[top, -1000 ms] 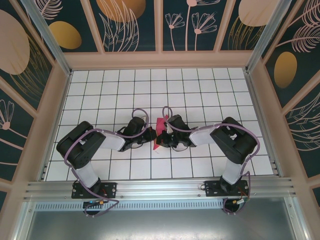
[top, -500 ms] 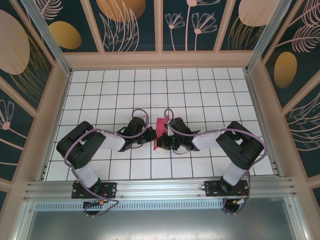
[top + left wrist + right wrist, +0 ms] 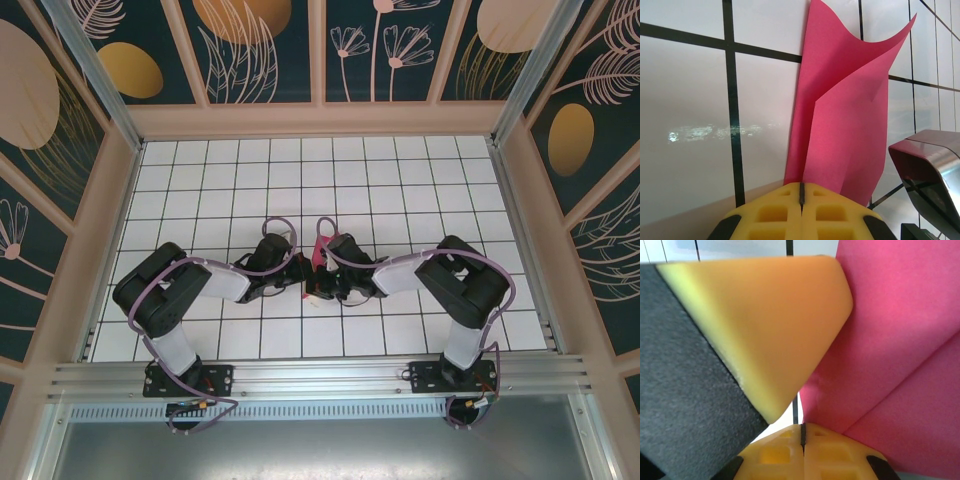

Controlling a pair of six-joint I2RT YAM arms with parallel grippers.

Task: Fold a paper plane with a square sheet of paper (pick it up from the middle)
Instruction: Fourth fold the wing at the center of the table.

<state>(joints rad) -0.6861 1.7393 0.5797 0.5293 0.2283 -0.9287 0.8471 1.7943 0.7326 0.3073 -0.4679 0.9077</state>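
Grippers first: left gripper is fully closed, its yellow tips pressed flat together with only a hairline seam between them. Pink sheet comes straight up out of that seam, so I'm calling it pinched at its lower end. Right gripper reads the same, with tips shut tight. The sheet's lower corner runs down into its seam, so it looks nipped there too, though the contact itself is hidden behind the tips.

Sheet is no longer flat. On the left wrist camera I see two overlapping layers with a crease running up from the fingers. The front layer rises to a sharp point at upper right and the top edge curls a little. It lies on the white tiled table, with only its folded flap and edge lifting. A glossy dark housing sits just beside the sheet at lower right; I can't tell what it belongs to.

On the right wrist camera, one fat yellow finger of the left gripper with its black backing sits close in front, just beside the sheet. The sheet's fold line runs diagonally at right.

From the overhead camera, both arms are bent inward and meet near the table's middle, with a small piece of pink showing between the wrists.
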